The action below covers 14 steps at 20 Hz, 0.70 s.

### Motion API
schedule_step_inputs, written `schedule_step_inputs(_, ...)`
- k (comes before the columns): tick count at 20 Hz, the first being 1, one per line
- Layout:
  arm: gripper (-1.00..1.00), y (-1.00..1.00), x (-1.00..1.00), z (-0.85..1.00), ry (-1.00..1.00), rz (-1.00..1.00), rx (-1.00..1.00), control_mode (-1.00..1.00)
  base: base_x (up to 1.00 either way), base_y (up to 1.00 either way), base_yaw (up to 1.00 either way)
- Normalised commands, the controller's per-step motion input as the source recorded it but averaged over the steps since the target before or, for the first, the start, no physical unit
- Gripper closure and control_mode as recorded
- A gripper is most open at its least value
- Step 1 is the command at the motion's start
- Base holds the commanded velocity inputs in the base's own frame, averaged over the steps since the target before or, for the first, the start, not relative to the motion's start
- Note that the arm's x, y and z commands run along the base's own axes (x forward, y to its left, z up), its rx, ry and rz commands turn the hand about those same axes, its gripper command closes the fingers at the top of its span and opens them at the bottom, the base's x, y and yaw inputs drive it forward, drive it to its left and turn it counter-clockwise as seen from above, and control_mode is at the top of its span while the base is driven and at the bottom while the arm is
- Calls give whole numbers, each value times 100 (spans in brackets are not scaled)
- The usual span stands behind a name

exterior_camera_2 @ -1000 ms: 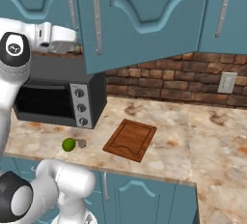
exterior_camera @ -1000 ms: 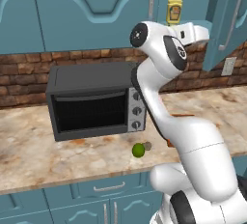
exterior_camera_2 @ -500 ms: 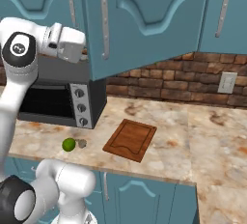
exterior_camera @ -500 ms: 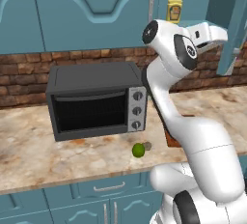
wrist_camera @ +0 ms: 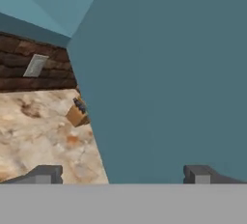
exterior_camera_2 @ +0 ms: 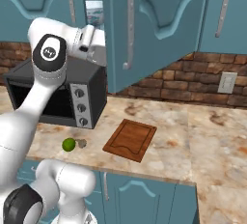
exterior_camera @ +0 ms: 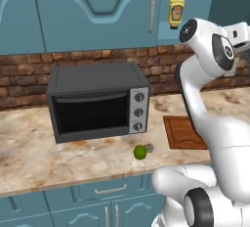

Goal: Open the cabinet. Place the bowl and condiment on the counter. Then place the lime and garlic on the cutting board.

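Hand view: 2 fingertips [wrist_camera: 44, 174] spread wide, nothing between them, the open cabinet door [wrist_camera: 173, 73] close ahead. On the counter [exterior_camera: 34, 157] lie 1 lime [exterior_camera: 140, 152] touching 1 garlic [exterior_camera: 149, 147], with 1 empty cutting board [exterior_camera_2: 130, 139] beside them. Farther up, 1 condiment [exterior_camera: 176, 13] stands in the cabinet; a bowl's [exterior_camera_2: 95, 11] rim peeks behind the door.

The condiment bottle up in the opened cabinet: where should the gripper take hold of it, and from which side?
Probably around the body of the condiment bottle, above its cap, coming in level from the open front of the cabinet. It stands upside down on the shelf with the shelf edge just beneath it, so a top approach looks cramped. The cabinet door is swung wide.
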Motion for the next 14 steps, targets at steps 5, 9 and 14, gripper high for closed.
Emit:
schedule_step_inputs(5,-100,-100,0,0,-27,0,11,-100,0,0,0)
schedule_step_inputs(9,-100,-100,0,0,-18,0,21,-100,0,0,0)
schedule_step_inputs(14,-100,-64,-6,-1,-6,0,20,-100,0,0,0)
